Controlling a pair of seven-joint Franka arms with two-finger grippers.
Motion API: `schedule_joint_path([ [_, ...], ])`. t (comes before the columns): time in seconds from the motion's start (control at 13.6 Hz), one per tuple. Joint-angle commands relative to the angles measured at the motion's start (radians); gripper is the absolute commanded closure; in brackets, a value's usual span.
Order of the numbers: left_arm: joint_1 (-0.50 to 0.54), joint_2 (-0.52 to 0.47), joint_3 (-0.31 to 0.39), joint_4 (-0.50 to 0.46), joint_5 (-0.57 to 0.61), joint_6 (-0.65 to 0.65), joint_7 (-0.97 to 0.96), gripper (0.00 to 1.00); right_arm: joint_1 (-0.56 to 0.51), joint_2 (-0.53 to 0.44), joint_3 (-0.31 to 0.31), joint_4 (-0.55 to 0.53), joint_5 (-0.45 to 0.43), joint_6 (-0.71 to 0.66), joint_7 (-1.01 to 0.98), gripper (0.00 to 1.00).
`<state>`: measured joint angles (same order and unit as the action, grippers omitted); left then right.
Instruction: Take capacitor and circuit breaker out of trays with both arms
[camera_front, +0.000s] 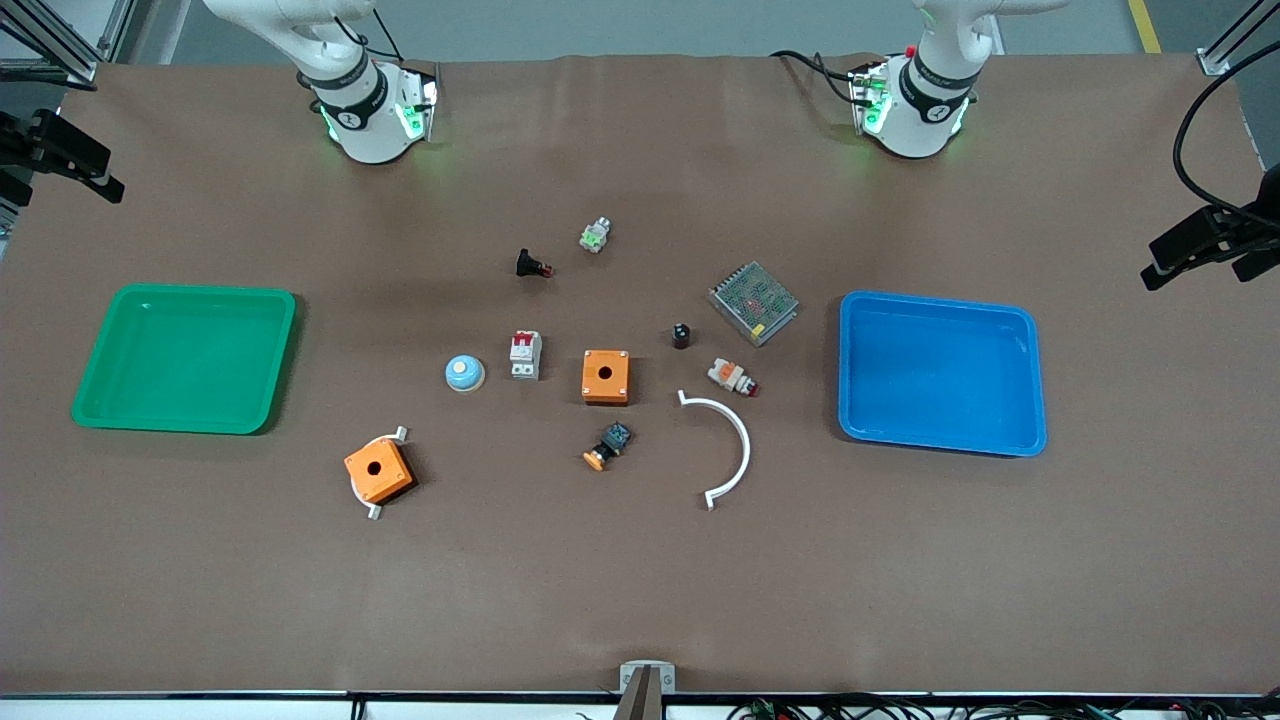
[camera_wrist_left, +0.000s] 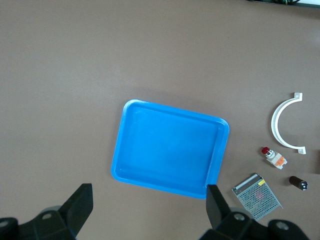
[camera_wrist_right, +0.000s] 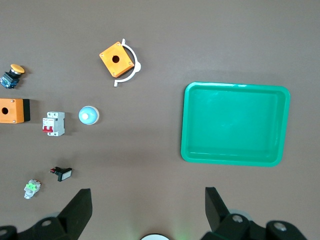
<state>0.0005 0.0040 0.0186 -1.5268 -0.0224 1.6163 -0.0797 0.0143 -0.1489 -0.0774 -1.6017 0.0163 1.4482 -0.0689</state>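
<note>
The capacitor (camera_front: 681, 335) (camera_wrist_left: 298, 182), a tiny black cylinder, stands mid-table beside the grey mesh unit (camera_front: 753, 302). The breaker (camera_front: 525, 354) (camera_wrist_right: 53, 123), a white-grey block with red levers, lies between a blue dome (camera_front: 465, 373) and an orange box (camera_front: 605, 377). My left gripper (camera_wrist_left: 149, 202) hangs open high over bare table by the blue tray (camera_wrist_left: 125, 165), holding nothing. My right gripper (camera_wrist_right: 148, 202) hangs open high over bare table near its arm's base, also holding nothing. Both hands show in the front view.
A green tray (camera_front: 100, 400) sits toward the right arm's end and a blue tray (camera_front: 1030, 430) toward the left arm's. Scattered mid-table are a second orange box (camera_front: 379, 470), a white arc (camera_front: 725, 450), an orange-capped push-button (camera_front: 608, 446), a red-tipped black part (camera_front: 532, 265) and a white-orange cylinder (camera_front: 732, 377).
</note>
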Motion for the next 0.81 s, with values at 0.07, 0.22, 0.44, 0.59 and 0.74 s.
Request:
schedule_joint_path([
  [0.07,0.000,0.008,0.004,0.022,-0.007,-0.021,0.003,0.00,-0.013,0.063,0.007,0.089,-0.019,-0.054,-0.002,0.00],
  [0.22,0.000,0.007,0.004,0.022,-0.008,-0.021,0.005,0.00,-0.010,0.068,0.008,0.085,-0.030,-0.055,-0.002,0.00],
  [0.44,0.000,0.008,0.004,0.022,-0.008,-0.021,0.003,0.00,-0.011,0.068,0.007,0.074,-0.030,-0.069,-0.009,0.00],
  [0.59,0.000,0.007,0.004,0.022,-0.008,-0.021,0.009,0.00,-0.011,0.066,0.007,0.072,-0.030,-0.069,-0.009,0.00],
  [0.74,0.001,0.008,0.004,0.022,-0.008,-0.019,0.009,0.00,-0.011,0.066,0.008,0.065,-0.027,-0.066,-0.008,0.00],
])
